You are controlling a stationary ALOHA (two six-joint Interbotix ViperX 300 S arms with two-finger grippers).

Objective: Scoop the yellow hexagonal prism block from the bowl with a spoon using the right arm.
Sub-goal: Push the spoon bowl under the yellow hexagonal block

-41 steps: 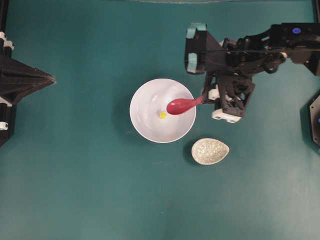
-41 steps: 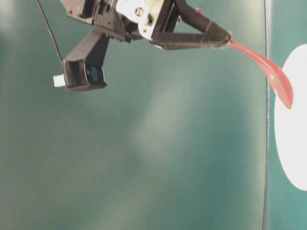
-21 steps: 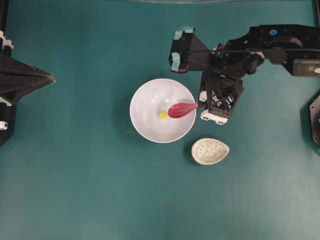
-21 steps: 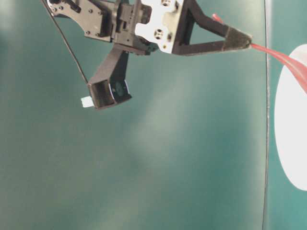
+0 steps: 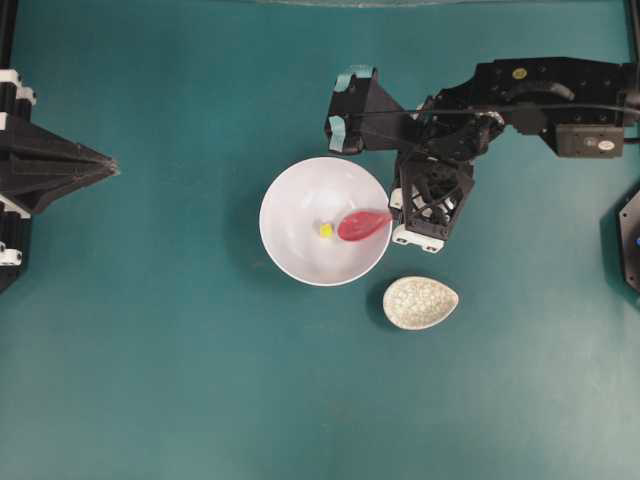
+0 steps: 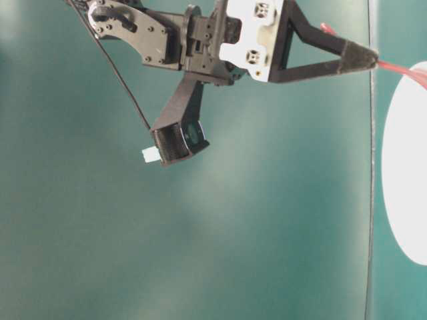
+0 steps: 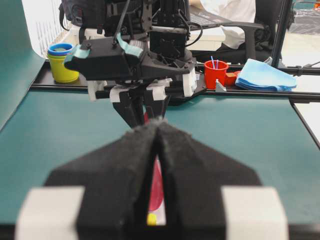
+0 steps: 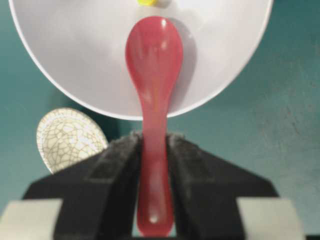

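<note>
The white bowl [image 5: 285, 190] holds the tiny yellow block [image 5: 326, 230] near its middle. My right gripper [image 5: 397, 212] is shut on the handle of the red-pink spoon [image 5: 362, 224] at the bowl's right rim. The scoop lies inside the bowl, its tip just right of the block. In the right wrist view the spoon [image 8: 154, 75] runs from between the pads of that gripper [image 8: 154, 142] over the rim [image 8: 75, 50] towards the block [image 8: 147, 2]. My left gripper [image 5: 112, 166] is shut and empty at the far left, its tips [image 7: 158, 122] pointing at the bowl.
A small speckled egg-shaped spoon rest [image 5: 420, 302] sits just below and to the right of the bowl, close under the right gripper. Beyond the table's far edge stand a yellow tub [image 7: 61, 62], a red cup [image 7: 216, 74] and a blue cloth [image 7: 262, 75].
My right gripper has moved left towards the bowl with the spoon in it. The scoop has come down inside the bowl, close to the yellow block. The left arm has barely shifted.
</note>
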